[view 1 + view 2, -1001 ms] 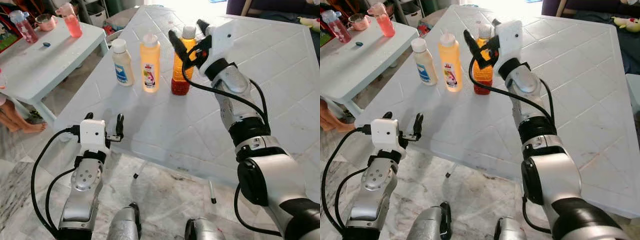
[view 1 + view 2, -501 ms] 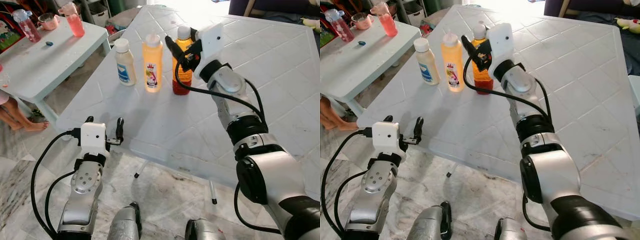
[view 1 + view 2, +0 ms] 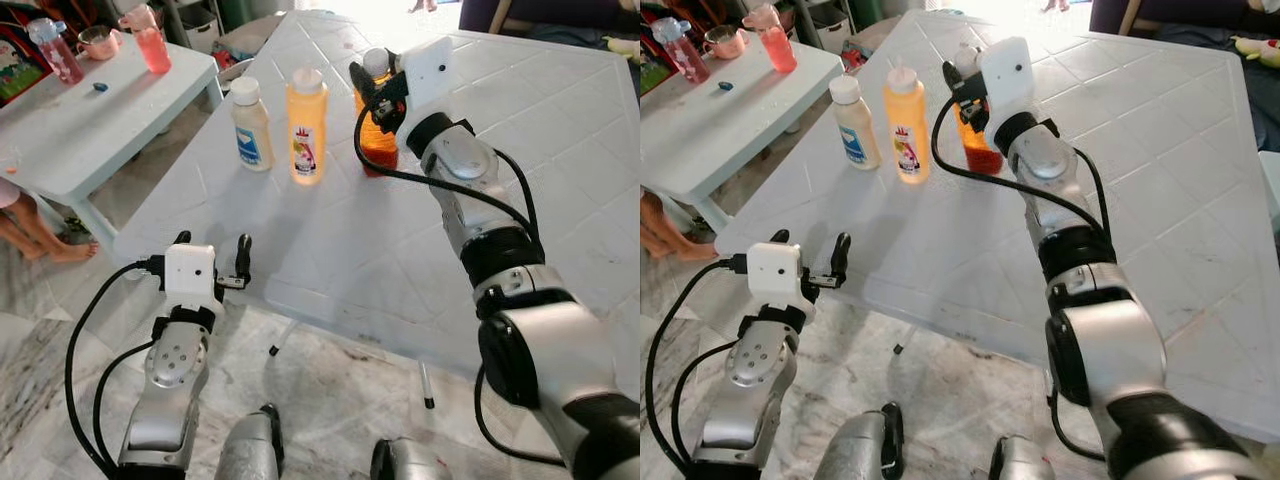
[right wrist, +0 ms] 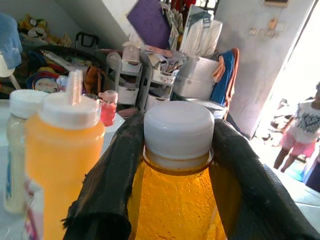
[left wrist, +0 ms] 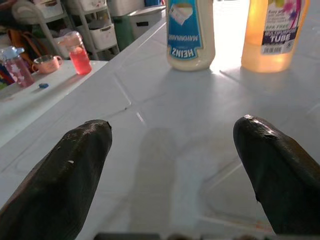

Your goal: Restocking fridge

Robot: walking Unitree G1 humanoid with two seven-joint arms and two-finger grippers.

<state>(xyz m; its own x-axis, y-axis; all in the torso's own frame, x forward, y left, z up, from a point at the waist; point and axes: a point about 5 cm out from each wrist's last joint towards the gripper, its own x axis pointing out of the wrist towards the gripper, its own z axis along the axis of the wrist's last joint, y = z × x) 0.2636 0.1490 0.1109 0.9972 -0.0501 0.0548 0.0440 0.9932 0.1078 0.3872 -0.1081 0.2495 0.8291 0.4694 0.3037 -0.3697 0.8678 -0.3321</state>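
Three bottles stand in a row on the white tiled table (image 3: 330,260): a white mayonnaise bottle (image 3: 252,127), a yellow squeeze bottle (image 3: 306,128) and an orange bottle with a white cap (image 3: 379,142). My right gripper (image 3: 376,84) is shut on the orange bottle, one black finger on each side just under the cap (image 4: 178,126). The bottle is tilted in its grip. My left gripper (image 3: 212,250) hovers open and holding nothing at the table's near edge. Its fingers (image 5: 60,175) point at the mayonnaise bottle (image 5: 191,35).
A low pale-blue table (image 3: 90,130) stands to the left with a pink cup (image 3: 148,42) and a pink water bottle (image 3: 52,50). A person's foot (image 3: 45,250) rests on the floor beside it. Storage shelves (image 4: 145,80) and a person (image 4: 300,132) are beyond the table.
My right gripper has shut around the orange bottle's neck. The bottle has shifted slightly to the right. The left arm holds still.
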